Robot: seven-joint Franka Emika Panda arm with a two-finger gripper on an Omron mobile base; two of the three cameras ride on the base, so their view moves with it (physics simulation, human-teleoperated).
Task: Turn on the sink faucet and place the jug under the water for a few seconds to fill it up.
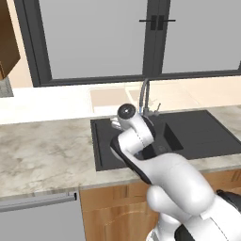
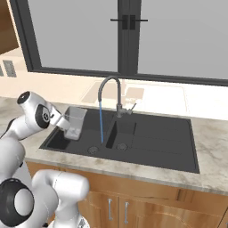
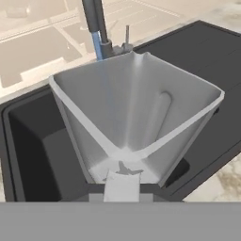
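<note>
Left base view: the arm reaches over the sink (image 1: 207, 136); the sink faucet (image 1: 143, 94) stands behind it, and the jug is largely masked by the wrist.

Right base view: the water (image 2: 101, 122) runs from the spout into the left compartment. The jug (image 2: 75, 122) hangs over that compartment, beside the stream and apart from it.

Hand view: the gripper (image 3: 121, 186) appears clamped on the jug's near wall, though the fingertips are hard to make out.

Judgement: faucet on, filling not begun. Next, carry the jug sideways under the stream, mouth up.
</note>
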